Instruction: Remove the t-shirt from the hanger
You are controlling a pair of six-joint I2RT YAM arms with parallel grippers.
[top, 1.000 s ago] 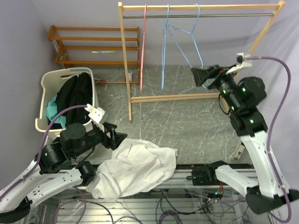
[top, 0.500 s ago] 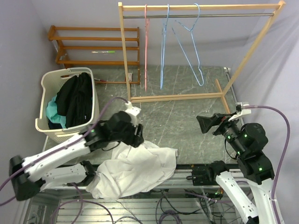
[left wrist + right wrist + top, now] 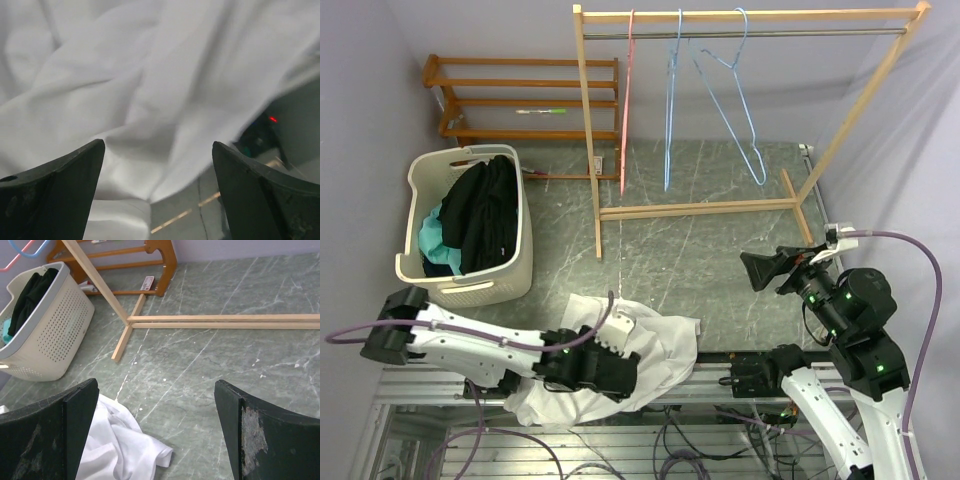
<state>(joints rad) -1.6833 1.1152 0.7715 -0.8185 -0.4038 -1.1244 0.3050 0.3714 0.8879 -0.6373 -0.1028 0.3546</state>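
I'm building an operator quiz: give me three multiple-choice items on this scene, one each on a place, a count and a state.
1. Where does the white t-shirt lie? A in the basket; B on the shelf; C on the table.
2. How many hangers are on the rail? A one; B three; C five.
3. The right gripper is: A open, empty; B shut on a hanger; C shut on the t-shirt.
C: it lies crumpled at the near edge. B: one pink, two blue. A: nothing between its spread fingers.
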